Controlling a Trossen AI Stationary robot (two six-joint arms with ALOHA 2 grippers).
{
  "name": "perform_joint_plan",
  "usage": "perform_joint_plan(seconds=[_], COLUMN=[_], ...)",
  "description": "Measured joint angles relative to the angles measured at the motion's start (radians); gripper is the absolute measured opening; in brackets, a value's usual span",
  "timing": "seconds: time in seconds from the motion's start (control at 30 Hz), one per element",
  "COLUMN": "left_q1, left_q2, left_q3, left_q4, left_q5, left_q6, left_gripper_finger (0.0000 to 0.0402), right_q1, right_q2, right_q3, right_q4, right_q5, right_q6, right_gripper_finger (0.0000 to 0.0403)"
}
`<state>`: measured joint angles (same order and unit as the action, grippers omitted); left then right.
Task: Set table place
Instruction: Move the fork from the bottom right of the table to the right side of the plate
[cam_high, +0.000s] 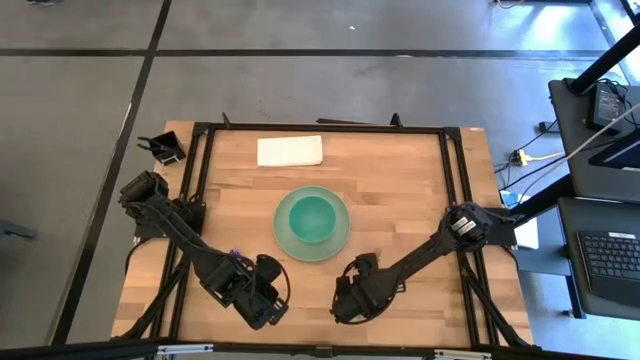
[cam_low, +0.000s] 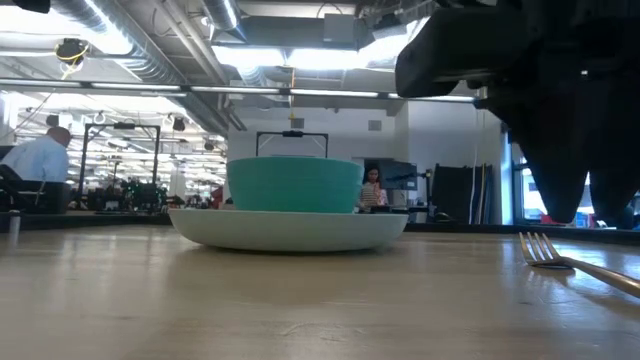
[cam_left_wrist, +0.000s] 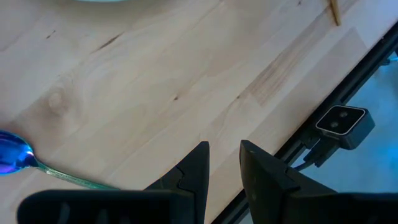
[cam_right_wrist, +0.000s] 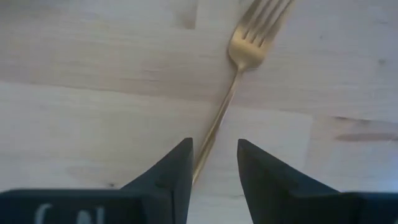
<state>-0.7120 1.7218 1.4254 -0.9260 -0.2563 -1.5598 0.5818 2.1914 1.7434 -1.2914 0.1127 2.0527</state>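
Note:
The teal bowl (cam_high: 311, 216) stands in the pale green plate (cam_high: 340, 238) at the middle of the table (cam_high: 400, 180); both show in the low view, bowl (cam_low: 294, 184) on plate (cam_low: 290, 230). The gold fork (cam_right_wrist: 249, 37) lies flat on the wood, tines toward the plate, and also shows in the low view (cam_low: 560, 262). My right gripper (cam_right_wrist: 214, 165) is open just above the fork's handle (cam_right_wrist: 214, 127), a finger on either side, not touching. The spoon (cam_left_wrist: 15, 157) lies on the wood beside my left gripper (cam_left_wrist: 224, 168), which is open and empty near the near edge.
A folded white napkin (cam_high: 290, 150) lies at the table's far side. A black holder (cam_high: 165, 148) sits at the far left corner. A small camera (cam_left_wrist: 341, 121) sits on the near frame rail. There is bare wood to the left and right of the plate.

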Motion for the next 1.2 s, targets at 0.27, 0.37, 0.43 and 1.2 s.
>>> perform_joint_plan(seconds=[0.27, 0.37, 0.43, 1.2], left_q1=[0.0, 0.0, 0.0, 0.028], left_q2=[0.0, 0.0, 0.0, 0.0], left_q3=[0.0, 0.0, 0.0, 0.0], left_q4=[-0.008, -0.01, -0.011, -0.016], left_q5=[0.021, 0.033, 0.034, 0.012], left_q6=[0.013, 0.029, 0.03, 0.053], left_gripper_finger=[0.0082, 0.0082, 0.0082, 0.0082], right_q1=[0.006, 0.006, 0.006, -0.016], right_q2=[0.009, 0.0, -0.003, 0.005], right_q3=[-0.107, -0.15, -0.175, 0.214], right_q4=[0.157, 0.221, 0.244, -0.282], right_q5=[-0.001, 0.002, 0.005, 0.199], right_q6=[0.059, 0.063, 0.071, -0.101], right_gripper_finger=[0.0126, 0.0126, 0.0126, 0.0018])
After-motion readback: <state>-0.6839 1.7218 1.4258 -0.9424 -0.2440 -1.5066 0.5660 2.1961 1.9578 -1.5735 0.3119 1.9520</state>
